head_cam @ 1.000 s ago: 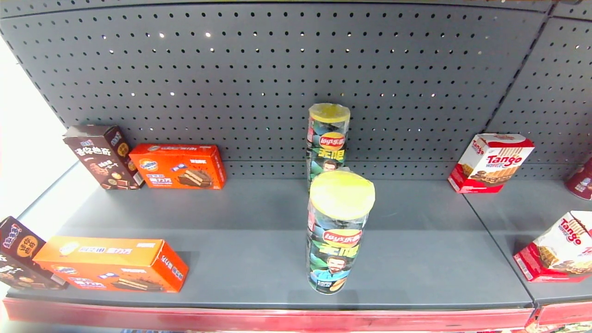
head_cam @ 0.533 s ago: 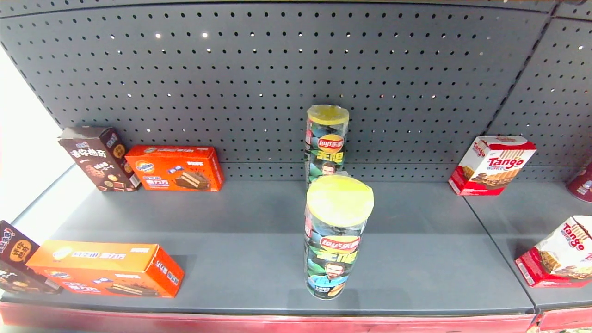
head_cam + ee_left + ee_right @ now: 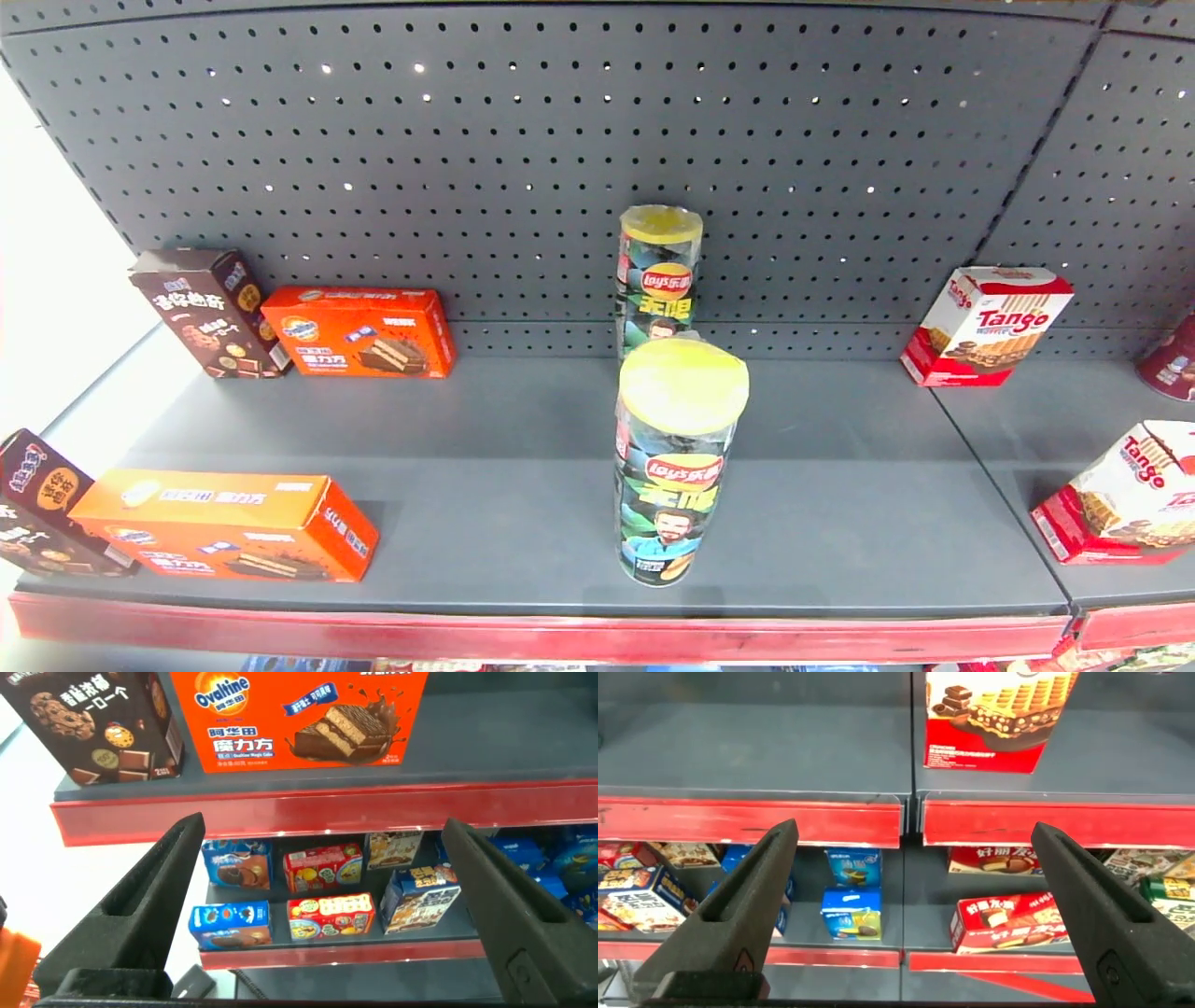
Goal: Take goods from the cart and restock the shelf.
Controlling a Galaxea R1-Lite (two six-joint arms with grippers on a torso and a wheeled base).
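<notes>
Two chip cans with yellow lids stand upright mid-shelf, one near the front edge [image 3: 680,462] and one against the pegboard [image 3: 658,271]. My left gripper [image 3: 322,868] is open, held low before the shelf's red front lip [image 3: 318,817], below an orange wafer box [image 3: 294,714] and a brown cookie box [image 3: 98,719]. My right gripper [image 3: 910,873] is also open, facing the red lip [image 3: 747,817] under a red-and-white wafer box [image 3: 994,719]. Nothing sits between either pair of fingers.
Further orange [image 3: 359,331] and brown boxes [image 3: 210,313] stand at the back left, another orange box [image 3: 224,527] at front left. Red-and-white wafer boxes [image 3: 990,327] occupy the right. Lower shelves hold small snack boxes [image 3: 322,891]. Bare grey shelf [image 3: 868,485] lies either side of the cans.
The head camera has swayed slightly, shifting the whole picture; the goods on the shelf have not moved.
</notes>
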